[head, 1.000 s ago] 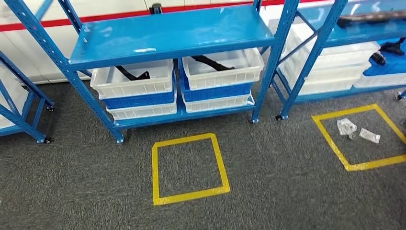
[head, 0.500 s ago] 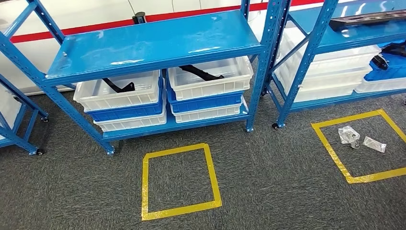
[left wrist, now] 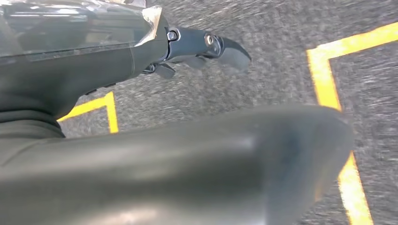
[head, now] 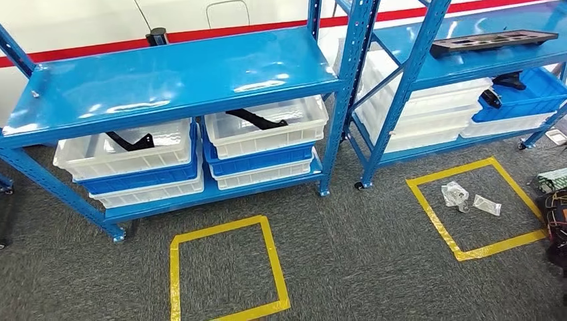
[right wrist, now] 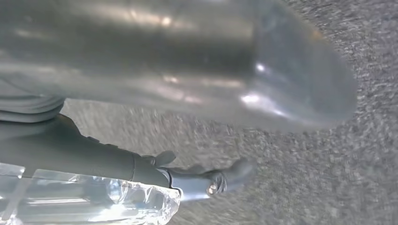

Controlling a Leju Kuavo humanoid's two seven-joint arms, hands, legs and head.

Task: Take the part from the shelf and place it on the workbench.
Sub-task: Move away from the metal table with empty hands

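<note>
A black part (head: 257, 119) lies in a white bin (head: 267, 126) on the blue shelf's (head: 174, 77) low level. The left hand (left wrist: 206, 49) and right hand (right wrist: 206, 180) hang over grey carpet (head: 361, 247), fingers stretched out, holding nothing.

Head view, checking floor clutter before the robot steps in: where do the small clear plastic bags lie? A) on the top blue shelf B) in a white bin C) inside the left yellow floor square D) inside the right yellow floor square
D: the clear plastic bags lie on the carpet within the right yellow floor square.
</note>
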